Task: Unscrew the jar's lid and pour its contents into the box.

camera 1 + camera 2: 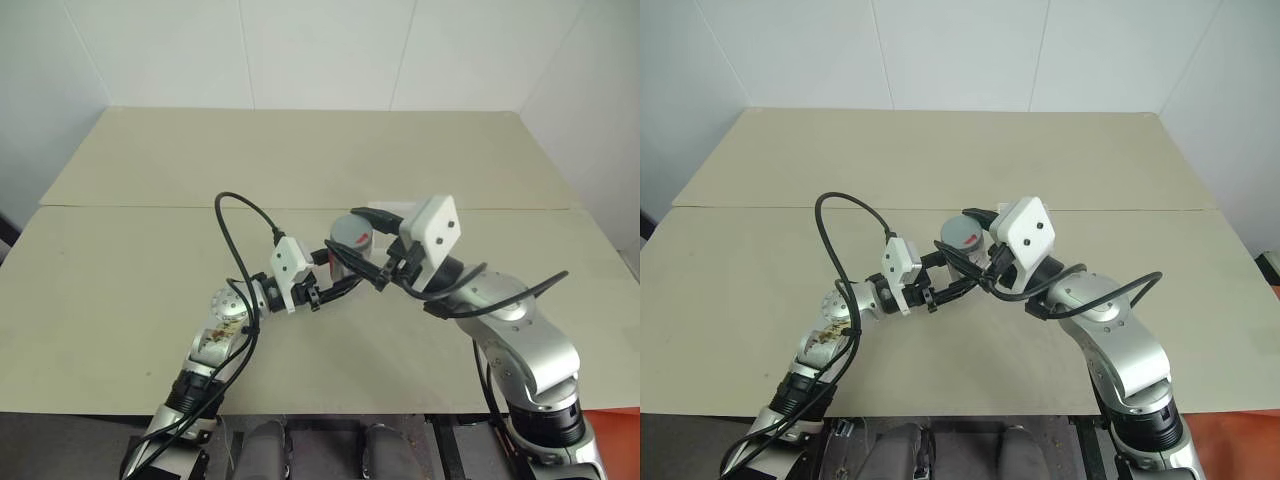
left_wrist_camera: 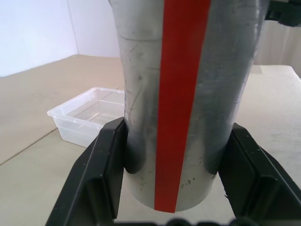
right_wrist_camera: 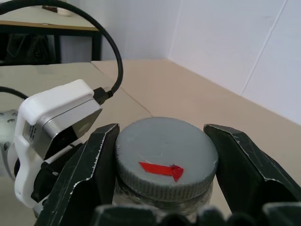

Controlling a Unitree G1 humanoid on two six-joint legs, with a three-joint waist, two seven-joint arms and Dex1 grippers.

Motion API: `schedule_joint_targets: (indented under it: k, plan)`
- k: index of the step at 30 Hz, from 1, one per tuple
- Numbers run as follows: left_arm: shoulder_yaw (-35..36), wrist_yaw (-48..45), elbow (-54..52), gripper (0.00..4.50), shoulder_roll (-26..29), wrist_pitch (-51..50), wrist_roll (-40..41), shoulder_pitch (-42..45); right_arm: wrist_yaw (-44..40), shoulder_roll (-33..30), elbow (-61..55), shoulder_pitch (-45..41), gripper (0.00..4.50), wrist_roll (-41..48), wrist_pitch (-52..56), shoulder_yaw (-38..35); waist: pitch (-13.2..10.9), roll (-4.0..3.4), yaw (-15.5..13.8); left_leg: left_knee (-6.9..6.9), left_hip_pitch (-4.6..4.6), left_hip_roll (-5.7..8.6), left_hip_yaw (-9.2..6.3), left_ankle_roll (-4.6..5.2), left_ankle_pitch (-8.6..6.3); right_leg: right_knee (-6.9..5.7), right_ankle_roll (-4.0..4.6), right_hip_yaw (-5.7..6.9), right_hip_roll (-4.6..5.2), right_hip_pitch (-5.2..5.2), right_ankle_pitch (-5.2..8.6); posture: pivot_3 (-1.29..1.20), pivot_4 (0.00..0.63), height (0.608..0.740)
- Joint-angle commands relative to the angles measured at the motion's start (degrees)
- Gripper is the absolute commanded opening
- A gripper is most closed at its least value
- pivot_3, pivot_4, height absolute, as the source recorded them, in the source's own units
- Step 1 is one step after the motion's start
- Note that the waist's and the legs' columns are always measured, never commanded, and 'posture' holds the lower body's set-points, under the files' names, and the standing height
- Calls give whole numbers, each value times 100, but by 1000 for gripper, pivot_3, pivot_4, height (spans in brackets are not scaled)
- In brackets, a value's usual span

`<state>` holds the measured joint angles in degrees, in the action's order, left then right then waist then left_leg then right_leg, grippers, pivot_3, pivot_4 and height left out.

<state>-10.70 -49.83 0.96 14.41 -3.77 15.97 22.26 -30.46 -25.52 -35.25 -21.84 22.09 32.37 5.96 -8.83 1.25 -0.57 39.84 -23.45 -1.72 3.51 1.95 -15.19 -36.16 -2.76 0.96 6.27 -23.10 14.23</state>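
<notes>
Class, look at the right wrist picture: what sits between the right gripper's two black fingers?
The grey lid, still on the jar, sits between the right gripper's fingers, which press against its rim on both sides, as the right wrist view shows.

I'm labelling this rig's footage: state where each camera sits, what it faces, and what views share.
Head eyes: look down over both arms on the table.
Left wrist: along left gripper clamping the jar; box behind.
Right wrist: along right gripper clamping the lid.
All views share the jar.

Bright, even light; soft shadows
</notes>
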Motion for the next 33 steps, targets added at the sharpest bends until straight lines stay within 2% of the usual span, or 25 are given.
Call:
schedule_joint_targets:
  k: [1,15,22,27,33]
  plan:
    - [-1,-215,-193,2493,33,70,162,54,-531,-249,161,-142,2843,122,-414,-209,0,0,-2,0,0,0,0,0,0,1,0,0,0,0,0,0,150,740]
    - [-4,-467,-366,2493,152,7,243,-32,-2271,-698,1643,-941,2843,851,-992,-417,0,0,0,1,3,-1,0,0,0,-1,0,-1,0,2,0,0,150,740]
    - [-33,-469,-375,2493,176,4,293,-19,-3497,-883,2574,-1479,2843,942,-1481,-368,0,0,-10,1,1,-1,0,1,0,2,0,0,-1,3,0,0,150,740]
    - [-47,-488,-419,2493,190,-13,312,-37,-4412,-809,3318,-1866,2843,920,-1980,-290,0,0,-6,2,3,-2,1,0,0,0,0,0,0,3,0,0,150,740]
    - [-86,-493,-495,2493,188,-52,325,-79,-5137,-566,4131,-2386,2843,859,-2265,-95,0,0,1,2,3,-2,1,-1,1,-3,0,-1,-1,1,0,0,150,740]
